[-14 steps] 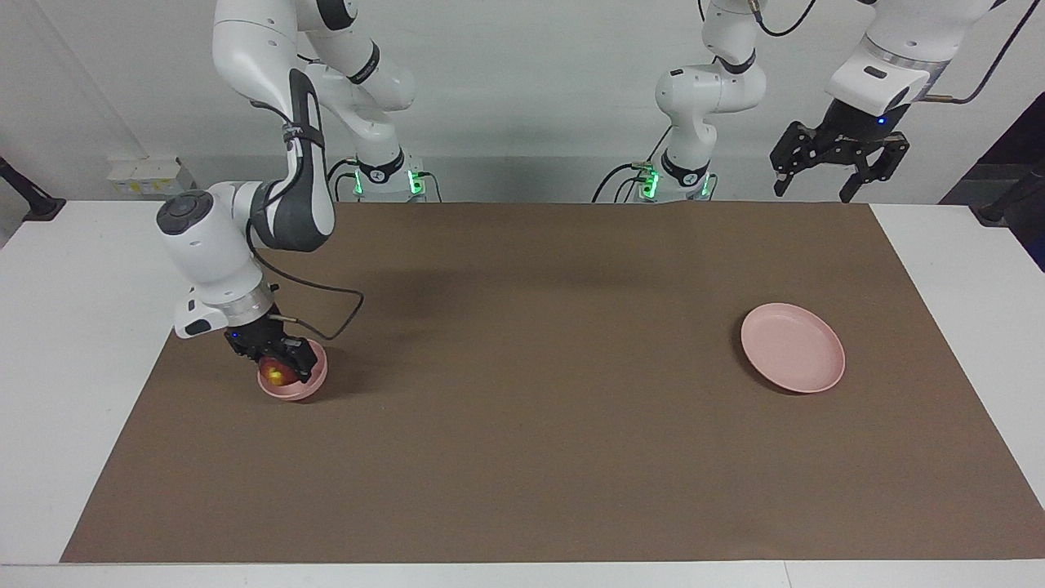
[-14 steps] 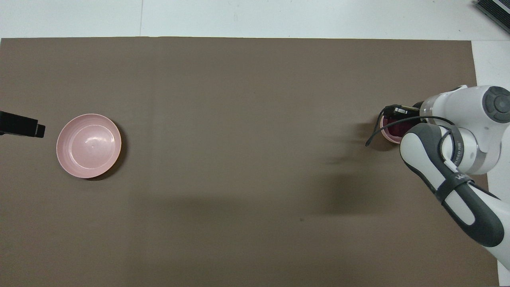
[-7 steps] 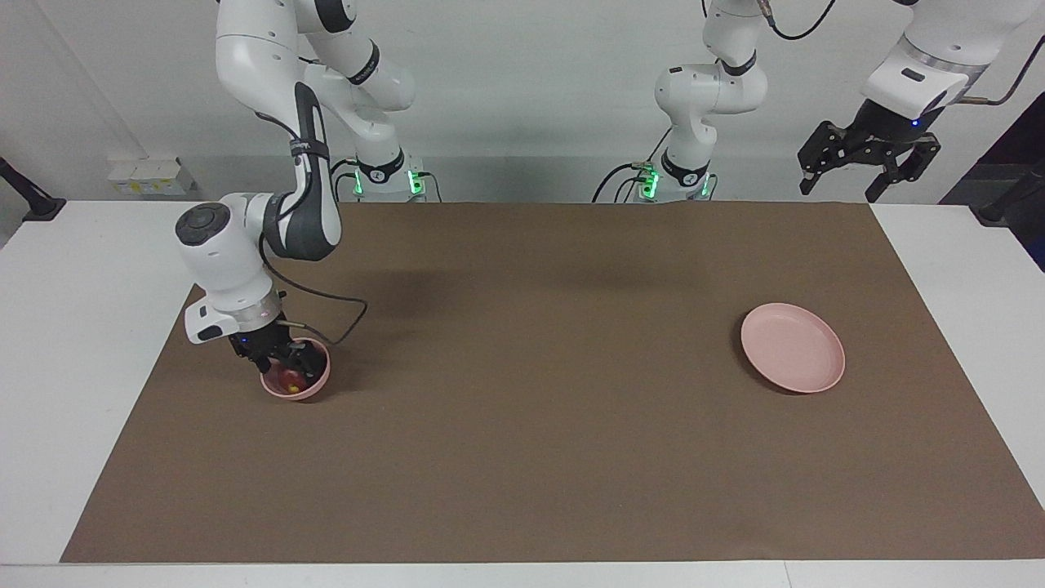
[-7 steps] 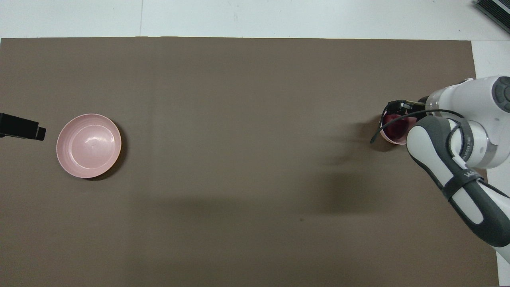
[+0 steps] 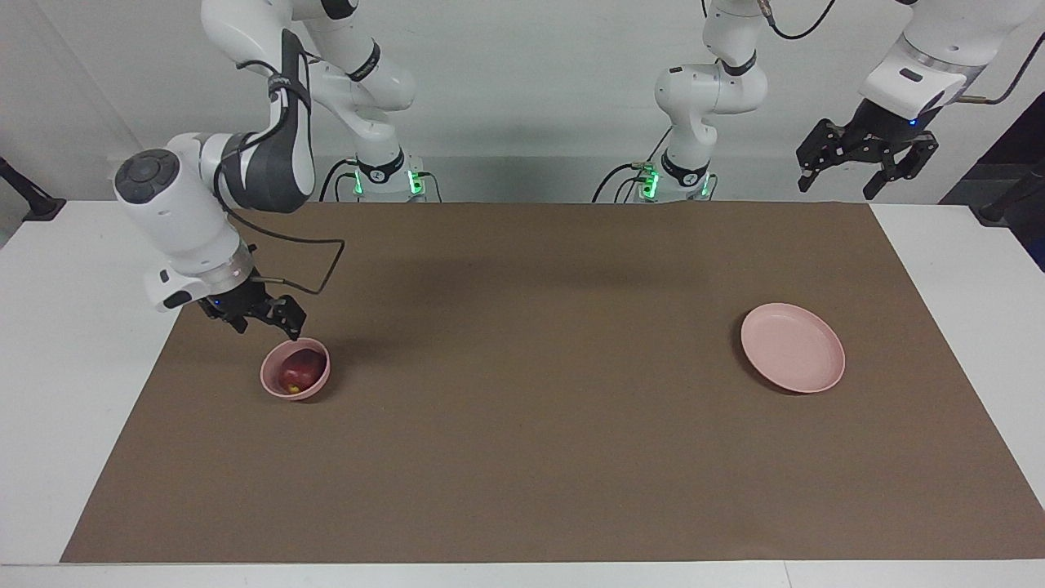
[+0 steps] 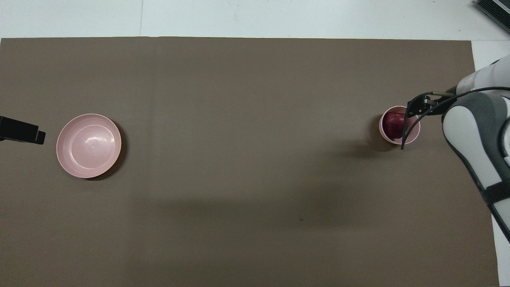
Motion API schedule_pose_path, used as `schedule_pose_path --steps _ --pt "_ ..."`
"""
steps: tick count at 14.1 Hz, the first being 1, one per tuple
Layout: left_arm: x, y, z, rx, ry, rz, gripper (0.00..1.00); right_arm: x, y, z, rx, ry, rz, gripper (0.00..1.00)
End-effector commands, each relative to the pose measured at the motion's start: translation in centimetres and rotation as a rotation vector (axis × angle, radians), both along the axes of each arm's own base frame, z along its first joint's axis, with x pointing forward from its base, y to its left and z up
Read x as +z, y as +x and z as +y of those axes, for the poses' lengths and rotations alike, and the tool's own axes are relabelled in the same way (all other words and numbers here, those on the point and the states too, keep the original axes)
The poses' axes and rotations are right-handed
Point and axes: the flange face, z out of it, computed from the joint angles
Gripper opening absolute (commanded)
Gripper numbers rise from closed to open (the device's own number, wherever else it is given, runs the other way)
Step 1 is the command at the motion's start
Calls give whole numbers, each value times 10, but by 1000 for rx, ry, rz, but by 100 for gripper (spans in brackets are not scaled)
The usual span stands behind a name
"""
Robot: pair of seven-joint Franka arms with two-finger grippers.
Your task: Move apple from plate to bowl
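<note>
We note the apple (image 5: 299, 375) lying in the bowl (image 5: 277, 389), at the left of the facing view, so we judge the transfer done and the step in hand to be the retreat. The right gripper (image 5: 260, 315) hangs well above the bowl's rim, fingers spread, holding nothing. The plate (image 5: 792, 347) sits bare at the right of that view, well apart from the bowl. The left gripper (image 5: 865, 157) waits raised at the upper right, fingers spread and empty. The next move calls only for lifting the right arm clear without nudging the bowl. A brown mat (image 5: 522, 457) covers the white table (image 5: 73, 327); a pale wall (image 5: 531, 98) closes the top of the frame.
</note>
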Motion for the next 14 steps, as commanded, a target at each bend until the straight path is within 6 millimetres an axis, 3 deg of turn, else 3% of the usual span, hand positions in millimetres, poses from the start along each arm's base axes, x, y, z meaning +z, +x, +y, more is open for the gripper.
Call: schedule_pose_path --steps 1,2,5,8,10,14 --pt "6 -6 2 -2 35 23 100 41 -22 22 15 -17 14 100" --pt "5 -9 2 -1 36 35 100 58 -32 34 8 -16 20 100" --pt "4 -12 4 6 34 37 100 105 -57 41 2 -8 32 100" --pt "5 -11 5 6 33 27 100 139 -67 43 5 -3 83 100" --pt "5 -11 5 5 33 27 100 149 -70 43 7 -3 92 100" --pt "5 -11 5 5 33 27 100 151 -72 43 21 -11 79 100"
